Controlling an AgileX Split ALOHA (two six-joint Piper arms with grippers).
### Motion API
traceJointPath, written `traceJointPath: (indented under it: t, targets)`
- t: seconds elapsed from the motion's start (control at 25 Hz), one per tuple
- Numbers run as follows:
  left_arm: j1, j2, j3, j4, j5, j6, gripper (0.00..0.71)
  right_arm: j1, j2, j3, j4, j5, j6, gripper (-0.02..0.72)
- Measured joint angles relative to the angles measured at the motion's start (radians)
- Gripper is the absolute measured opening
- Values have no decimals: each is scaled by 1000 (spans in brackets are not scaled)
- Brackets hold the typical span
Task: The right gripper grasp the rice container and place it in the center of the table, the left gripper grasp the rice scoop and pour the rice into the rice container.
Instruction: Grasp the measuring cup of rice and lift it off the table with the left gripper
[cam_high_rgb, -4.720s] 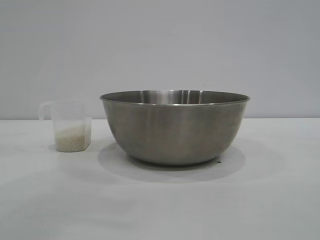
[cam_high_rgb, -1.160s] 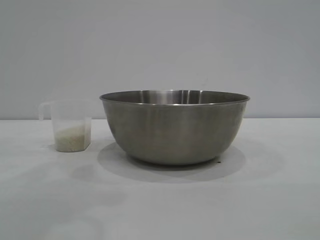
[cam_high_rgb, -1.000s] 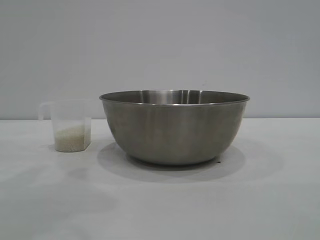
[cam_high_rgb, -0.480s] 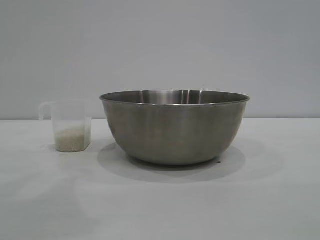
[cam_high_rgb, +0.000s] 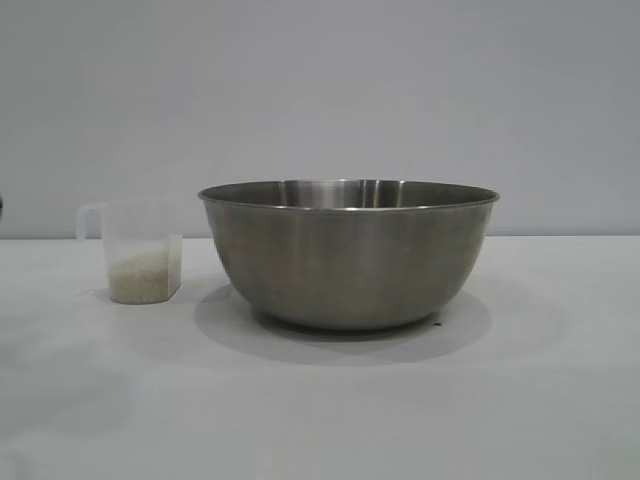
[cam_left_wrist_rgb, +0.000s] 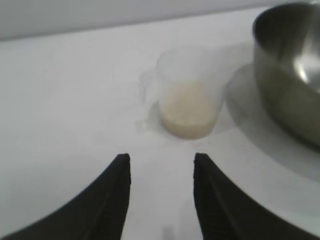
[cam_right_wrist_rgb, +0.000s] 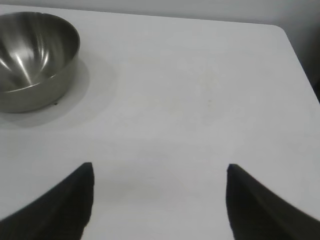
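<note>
The steel rice container (cam_high_rgb: 348, 255) stands on the white table (cam_high_rgb: 320, 420) near its middle. To its left sits the clear plastic rice scoop (cam_high_rgb: 140, 250), with off-white rice (cam_high_rgb: 145, 278) in its bottom. The left wrist view shows the rice scoop (cam_left_wrist_rgb: 189, 92) upright a short way beyond my left gripper (cam_left_wrist_rgb: 161, 159), which is open and holds nothing; the rice container (cam_left_wrist_rgb: 292, 70) lies beside the scoop. My right gripper (cam_right_wrist_rgb: 159, 170) hangs wide open above bare table, well away from the rice container (cam_right_wrist_rgb: 35, 60).
The table's far edge and a rounded corner (cam_right_wrist_rgb: 277, 27) show in the right wrist view. A plain grey wall (cam_high_rgb: 320, 90) rises behind the table. A sliver of something dark (cam_high_rgb: 2, 205) shows at the exterior view's left border.
A faint shadow on the table in front of the scoop has drifted left. A dark sliver has appeared at the left border. Bowl and scoop have not moved.
</note>
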Motion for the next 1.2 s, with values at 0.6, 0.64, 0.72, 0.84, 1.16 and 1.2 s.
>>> traceJointPath:
  t: [0.6,0.64,0.72,0.84,1.16,1.2]
  targets:
    - [0,73,-159,-6,-2,4,276,0,0,0,0,-1,0,472]
    - [0,73,-168,-6,-2,9,276,0,0,0,0,-1,0,472]
    - [0,73,-188,-6,-2,25,276,0,0,0,0,-1,0,472]
    - [0,75,-211,-6,-2,40,276,0,0,0,0,-1,0,472]
    - [0,140,-259,-6,-2,44,276,0,0,0,0,-1,0,472]
    - [0,146,-265,-6,-2,45,276,0,0,0,0,-1,0,472]
